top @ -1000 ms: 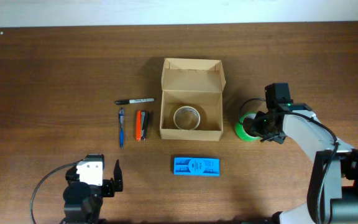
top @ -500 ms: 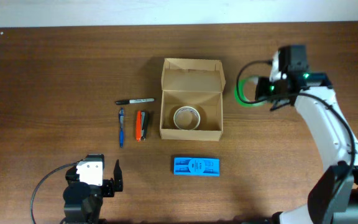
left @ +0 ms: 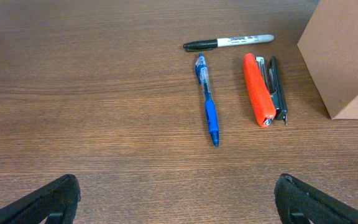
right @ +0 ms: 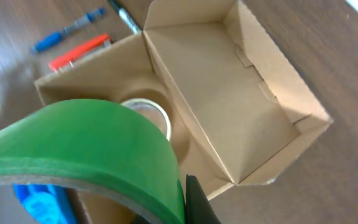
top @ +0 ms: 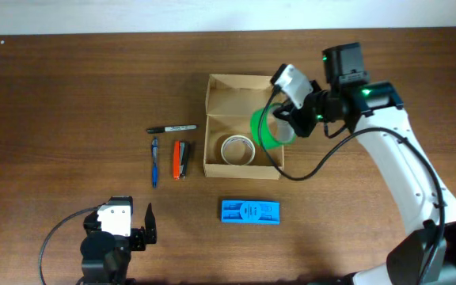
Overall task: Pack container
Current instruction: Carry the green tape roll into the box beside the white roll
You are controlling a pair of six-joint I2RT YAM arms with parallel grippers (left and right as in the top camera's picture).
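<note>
Overhead view of a brown wooden surface (top: 70,79) with 2 robot arms. A small tan cardboard box (top: 240,99) sits near the middle, its flap lid folded open toward the far edge. A roll of clear tape (top: 237,149) lies flat inside it. The right tool (top: 290,120) is clenched on the rim of a green tape roll (top: 269,127), which hangs on edge above the right side of the box's open top (the wrist camera looks past the green roll straight down into the box). The left tool (left: 176,186) rests near the front left edge, fingers spread wide and holding nothing. Left of the box lie a black marker (top: 172,128), a blue pen (top: 154,161) and an orange stapler (top: 179,160); a flat blue plastic item (top: 249,211) lies in front. The step in hand looks like placing the green roll. Next, it probably needs lowering beside the clear roll, clear of the box wall, before letting go
</note>
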